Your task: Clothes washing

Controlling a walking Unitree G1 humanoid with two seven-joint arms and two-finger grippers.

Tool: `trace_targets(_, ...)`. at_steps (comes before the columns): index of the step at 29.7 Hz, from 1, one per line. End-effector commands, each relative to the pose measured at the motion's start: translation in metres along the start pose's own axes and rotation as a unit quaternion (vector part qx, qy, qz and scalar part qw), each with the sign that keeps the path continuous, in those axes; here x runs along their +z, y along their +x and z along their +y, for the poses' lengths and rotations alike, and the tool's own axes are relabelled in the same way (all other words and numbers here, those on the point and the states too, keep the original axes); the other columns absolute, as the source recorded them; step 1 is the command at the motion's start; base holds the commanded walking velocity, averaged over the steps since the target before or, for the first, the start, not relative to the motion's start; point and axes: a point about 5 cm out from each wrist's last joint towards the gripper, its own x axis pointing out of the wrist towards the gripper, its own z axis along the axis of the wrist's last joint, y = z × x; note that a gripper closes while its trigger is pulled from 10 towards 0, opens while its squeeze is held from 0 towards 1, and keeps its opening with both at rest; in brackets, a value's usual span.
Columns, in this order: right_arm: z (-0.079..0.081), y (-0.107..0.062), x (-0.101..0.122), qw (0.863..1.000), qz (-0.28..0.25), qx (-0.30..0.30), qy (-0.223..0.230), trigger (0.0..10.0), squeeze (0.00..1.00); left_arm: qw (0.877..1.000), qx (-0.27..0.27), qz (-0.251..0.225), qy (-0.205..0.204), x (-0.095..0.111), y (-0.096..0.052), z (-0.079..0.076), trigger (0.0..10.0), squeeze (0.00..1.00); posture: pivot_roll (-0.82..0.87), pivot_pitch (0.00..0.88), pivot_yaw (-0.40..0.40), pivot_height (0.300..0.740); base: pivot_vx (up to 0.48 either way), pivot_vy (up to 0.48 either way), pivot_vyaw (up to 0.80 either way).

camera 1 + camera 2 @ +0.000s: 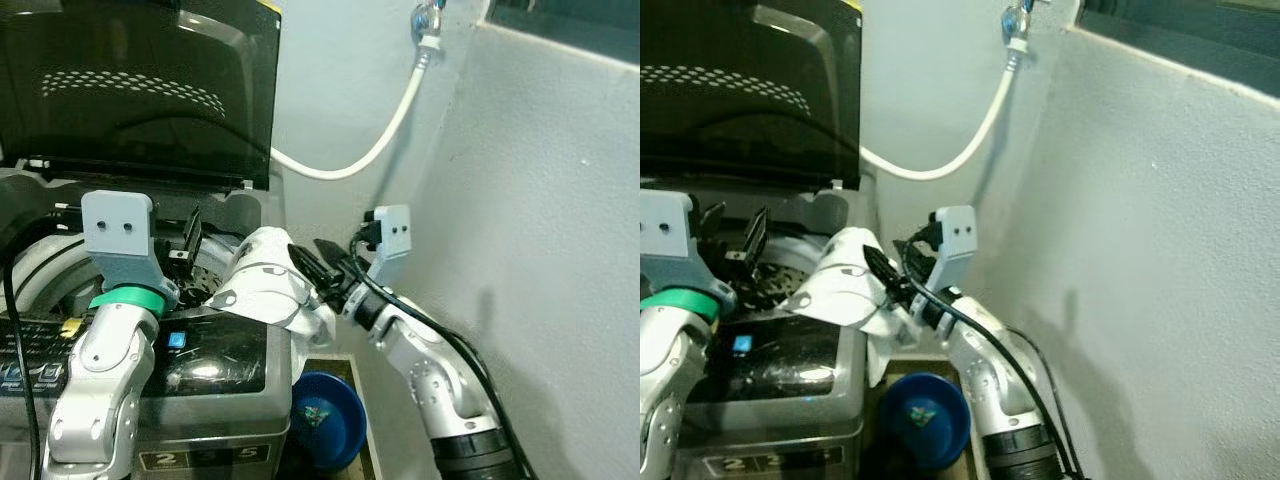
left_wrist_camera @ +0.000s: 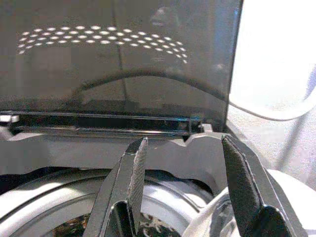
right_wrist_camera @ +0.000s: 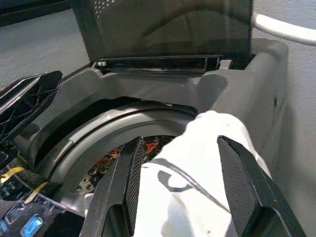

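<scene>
A white garment [image 1: 265, 285] with a dark mark lies bunched on the right rim of the top-loading washing machine [image 1: 215, 365], and part of it hangs down the machine's side. My right gripper [image 1: 312, 264] reaches in from the right. Its fingers stand wide apart on either side of the garment [image 3: 197, 168], open. The left gripper [image 1: 186, 240] hovers open over the drum [image 3: 111, 160], with nothing between its fingers [image 2: 133, 168]. Colourful clothes lie in the drum. The dark lid [image 1: 140, 90] is raised.
A blue basin [image 1: 325, 418] sits on the floor between the machine and the grey wall [image 1: 540, 250], under my right arm. A white hose [image 1: 385, 135] runs from a wall tap down behind the machine. The gap by the wall is narrow.
</scene>
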Motion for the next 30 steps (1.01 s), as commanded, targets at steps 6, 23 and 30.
trace_targets(6,-0.006,0.015,0.003,0.994,0.071,0.053,-0.059,10.0,0.00,1.000,-0.015,0.003,0.015,-0.001,-0.002,0.007,10.0,0.00,0.03,0.014,-0.108,0.740,0.000,0.000,0.00)
trace_targets(23,-0.014,0.018,0.061,0.954,0.134,0.257,-0.070,10.0,1.00,0.976,-0.199,0.045,0.077,0.024,-0.029,0.055,10.0,0.00,0.05,0.042,-0.099,0.740,0.000,0.000,0.00)
trace_targets(30,-0.018,0.005,0.073,0.932,0.164,0.313,-0.082,10.0,1.00,0.956,-0.269,0.087,0.071,0.024,-0.049,0.063,10.0,0.00,0.05,0.045,-0.098,0.740,0.000,0.000,0.00)
